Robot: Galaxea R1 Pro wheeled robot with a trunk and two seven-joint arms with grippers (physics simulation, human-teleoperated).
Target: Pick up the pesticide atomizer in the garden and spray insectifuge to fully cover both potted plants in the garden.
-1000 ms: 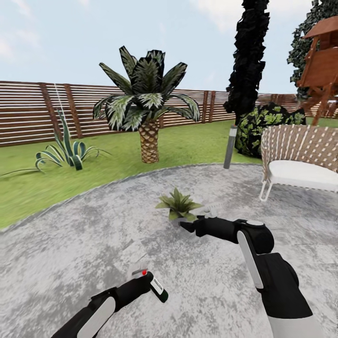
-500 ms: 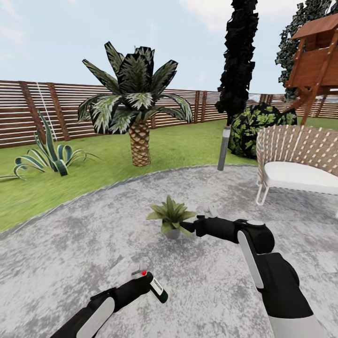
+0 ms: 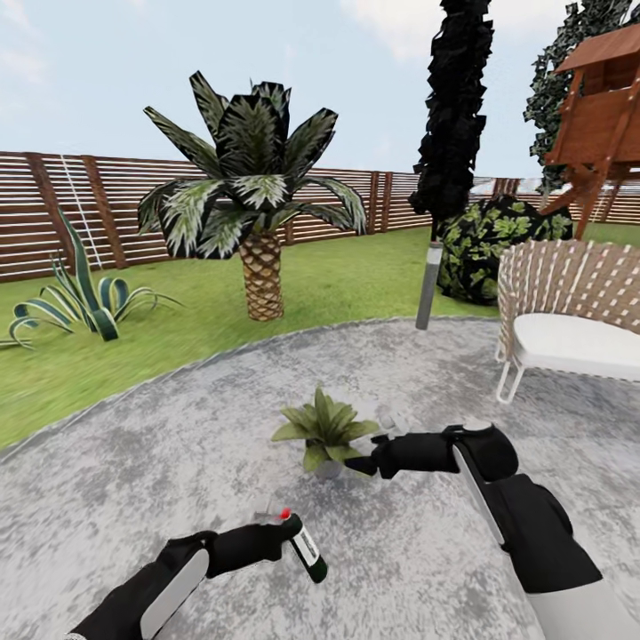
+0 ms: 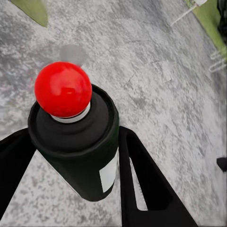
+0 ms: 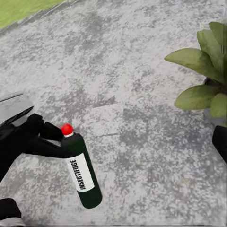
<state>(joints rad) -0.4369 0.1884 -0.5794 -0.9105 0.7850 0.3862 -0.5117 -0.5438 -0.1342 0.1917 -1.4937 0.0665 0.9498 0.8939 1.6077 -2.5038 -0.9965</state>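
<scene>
The pesticide atomizer (image 3: 307,553) is a dark green bottle with a white INSECTIFUGE label and a red ball top. My left gripper (image 3: 286,539) is shut on it low at the left, holding it tilted above the grey paving. In the left wrist view the atomizer (image 4: 80,142) sits between both black fingers (image 4: 142,179). From the right wrist the atomizer (image 5: 82,175) shows in full. One potted plant (image 3: 322,427), a green rosette in a small grey pot, stands on the paving. My right gripper (image 3: 361,464) hovers open beside its leaves (image 5: 203,90), holding nothing.
I am on round grey stone paving (image 3: 160,444) bordered by lawn. A scaly palm (image 3: 260,204) and a spiky clump (image 3: 84,302) grow on the grass. A bollard lamp (image 3: 429,284), a wicker chair (image 3: 569,311) and a bush (image 3: 498,244) stand right. A slat fence (image 3: 53,213) closes the back.
The whole view has shifted, so the camera moved nearer the plant, which now sits lower in the picture. The left gripper still holds the bottle, and the right gripper stays beside the plant.
</scene>
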